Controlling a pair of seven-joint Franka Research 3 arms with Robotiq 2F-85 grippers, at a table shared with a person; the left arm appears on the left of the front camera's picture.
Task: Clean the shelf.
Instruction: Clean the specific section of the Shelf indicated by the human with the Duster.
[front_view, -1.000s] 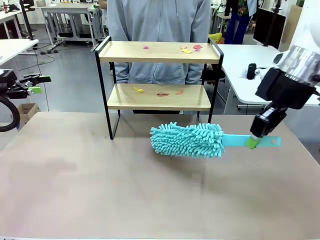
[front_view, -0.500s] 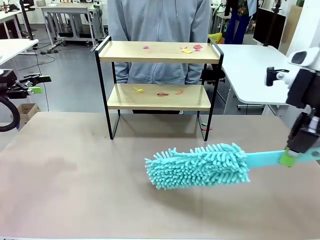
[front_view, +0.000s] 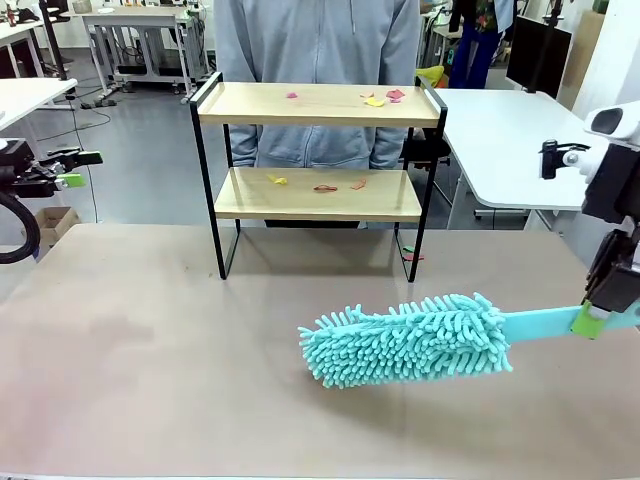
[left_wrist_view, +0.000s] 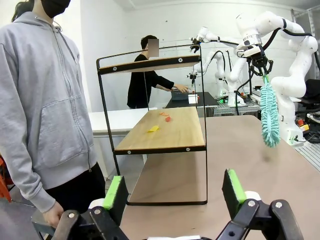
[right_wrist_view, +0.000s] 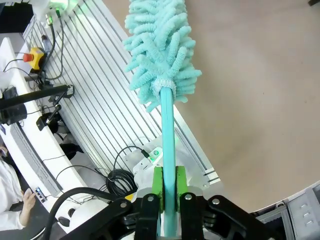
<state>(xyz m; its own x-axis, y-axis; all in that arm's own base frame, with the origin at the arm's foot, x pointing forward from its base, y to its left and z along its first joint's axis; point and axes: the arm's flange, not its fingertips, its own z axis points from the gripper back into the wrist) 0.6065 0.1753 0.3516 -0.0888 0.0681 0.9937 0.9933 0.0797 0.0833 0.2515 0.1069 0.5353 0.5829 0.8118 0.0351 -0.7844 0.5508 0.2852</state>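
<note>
From the front, the shelf (front_view: 318, 150) stands at the far edge of the desk (front_view: 150, 380), a little left of centre, with small coloured scraps (front_view: 375, 99) on both boards and a person (front_view: 318, 50) close behind it. The desk's near half and left side are open. At the right edge, the right hand (front_view: 590, 322) is clamped on the handle of a teal duster (front_view: 405, 340), whose fluffy head lies roughly level over the desk's middle, well apart from the shelf. The left hand (front_view: 70, 168) hangs beyond the left edge, fingers apart. The left wrist view looks between those spread fingers at the shelf's end, with open desk beside it. The right wrist view shows green pads (right_wrist_view: 158, 180) pressed on the flat handle, the head near the desk's edge.
</note>
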